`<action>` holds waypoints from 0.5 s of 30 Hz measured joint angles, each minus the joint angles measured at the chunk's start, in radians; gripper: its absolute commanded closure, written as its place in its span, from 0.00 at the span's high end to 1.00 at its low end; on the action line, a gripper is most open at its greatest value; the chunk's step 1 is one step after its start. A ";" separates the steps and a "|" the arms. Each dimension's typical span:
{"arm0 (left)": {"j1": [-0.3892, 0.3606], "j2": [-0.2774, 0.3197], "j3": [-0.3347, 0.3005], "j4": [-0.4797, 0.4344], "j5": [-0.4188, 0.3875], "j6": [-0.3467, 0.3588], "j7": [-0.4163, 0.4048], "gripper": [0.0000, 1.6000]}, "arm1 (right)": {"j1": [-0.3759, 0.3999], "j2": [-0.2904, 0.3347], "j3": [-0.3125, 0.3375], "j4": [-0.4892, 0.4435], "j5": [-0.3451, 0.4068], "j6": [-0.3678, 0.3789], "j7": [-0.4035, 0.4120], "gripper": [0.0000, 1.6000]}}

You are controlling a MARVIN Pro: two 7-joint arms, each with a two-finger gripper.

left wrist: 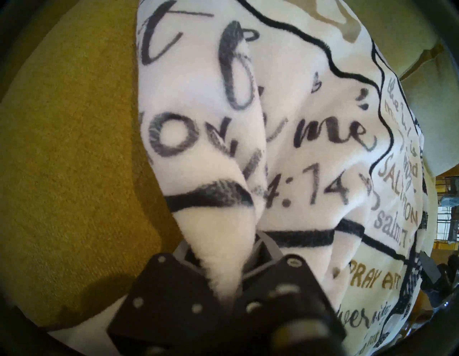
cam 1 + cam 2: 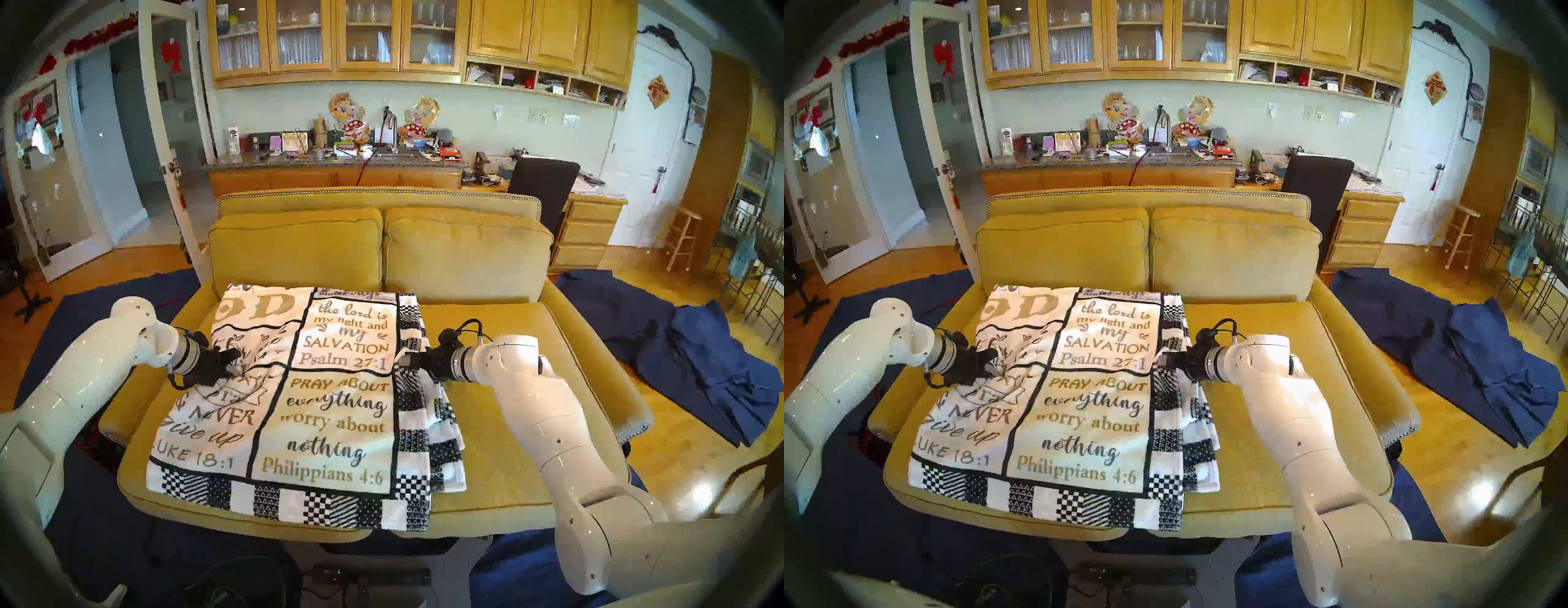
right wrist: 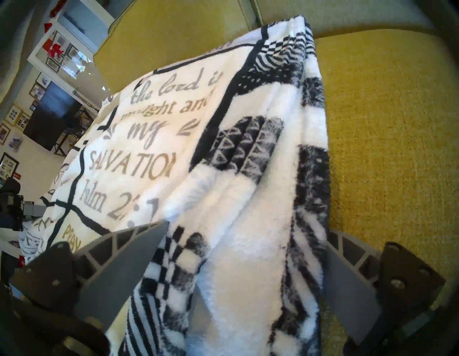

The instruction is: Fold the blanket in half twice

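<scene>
Head view: blanket (image 2: 322, 407) folded on sofa (image 2: 530, 403), long axis running frame left to right, lettering upright. Left gripper (image 2: 231, 361) pinches a blanket fold; right gripper (image 3: 244, 238) spread wide, straddling checkered edge.

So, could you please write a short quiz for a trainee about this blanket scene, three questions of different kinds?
1. True or false: the left end effector is shut on a pinch of the blanket.
2. Multiple choice: the right end effector is
A) shut on a blue cloth
B) open, with the blanket's patterned edge between its fingers
C) holding a cushion
3. Fill in: the blanket lies on a yellow ____.

Key: 1 true; 2 B; 3 sofa.
</scene>
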 measured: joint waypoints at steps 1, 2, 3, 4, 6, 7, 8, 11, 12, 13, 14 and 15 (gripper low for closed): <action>-0.005 -0.006 0.000 0.006 -0.001 0.000 0.007 0.00 | -0.002 0.000 0.001 -0.003 0.000 0.000 0.000 1.00; -0.015 -0.016 0.000 0.017 -0.002 0.001 0.020 0.00 | -0.005 0.000 0.003 -0.008 0.001 0.000 0.000 1.00; -0.020 -0.020 0.000 0.022 -0.003 0.001 0.025 0.00 | -0.007 0.000 0.004 -0.010 0.001 0.000 0.000 1.00; -0.027 -0.027 0.000 0.030 -0.004 0.001 0.034 0.00 | -0.010 0.000 0.005 -0.014 0.001 0.000 0.000 1.00; -0.039 -0.039 0.001 0.045 -0.008 0.001 0.050 0.00 | -0.015 0.000 0.007 -0.021 0.001 -0.001 0.001 1.00; -0.043 -0.042 0.002 0.050 -0.010 0.001 0.054 0.00 | -0.017 0.000 0.007 -0.023 0.001 -0.001 0.001 1.00; -0.047 -0.046 0.003 0.054 -0.011 0.001 0.059 0.00 | -0.019 0.000 0.008 -0.025 0.001 -0.001 0.002 1.00; -0.062 -0.058 0.009 0.074 -0.018 0.001 0.077 0.00 | -0.027 0.001 0.008 -0.034 0.001 -0.002 0.004 1.00; -0.065 -0.061 0.011 0.079 -0.020 0.001 0.081 0.00 | -0.028 0.001 0.008 -0.036 0.001 -0.002 0.005 1.00; -0.070 -0.064 0.014 0.084 -0.024 0.001 0.085 0.00 | -0.030 0.001 0.008 -0.037 0.001 -0.002 0.006 1.00; -0.073 -0.066 0.016 0.087 -0.026 0.001 0.088 0.00 | -0.031 0.001 0.008 -0.037 0.001 -0.001 0.007 1.00; -0.077 -0.067 0.020 0.089 -0.031 0.001 0.093 0.00 | -0.031 0.002 0.005 -0.037 0.001 -0.001 0.009 1.00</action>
